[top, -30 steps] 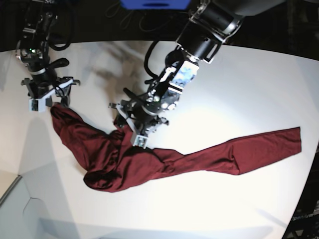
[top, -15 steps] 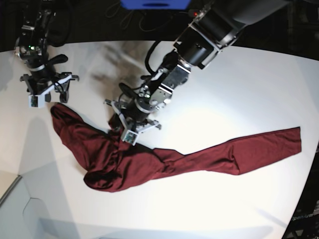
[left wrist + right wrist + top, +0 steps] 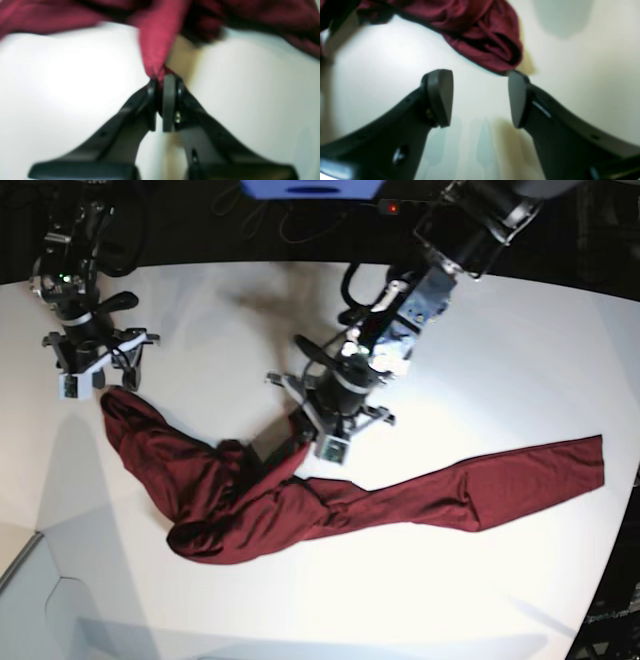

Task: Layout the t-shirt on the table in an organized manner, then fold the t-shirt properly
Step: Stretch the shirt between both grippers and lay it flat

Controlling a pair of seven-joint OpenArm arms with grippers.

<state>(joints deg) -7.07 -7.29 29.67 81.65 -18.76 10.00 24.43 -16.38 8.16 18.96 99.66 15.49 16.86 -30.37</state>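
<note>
T-shirt [image 3: 300, 505] judged light, limp, easily bunched; fold clamped by left gripper [image 3: 318, 442] at heap's 1 o'clock. Right gripper [image 3: 92, 376] held apart, empty, at 10 o'clock sleeve tip: best taken there.

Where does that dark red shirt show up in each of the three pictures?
Base: shirt sprawls across the table's middle, sleeve trailing right.
Left wrist: top edge, one fold pinched by the left end effector.
Right wrist: bunched at top centre.
Shared landmark: the white table.
</note>
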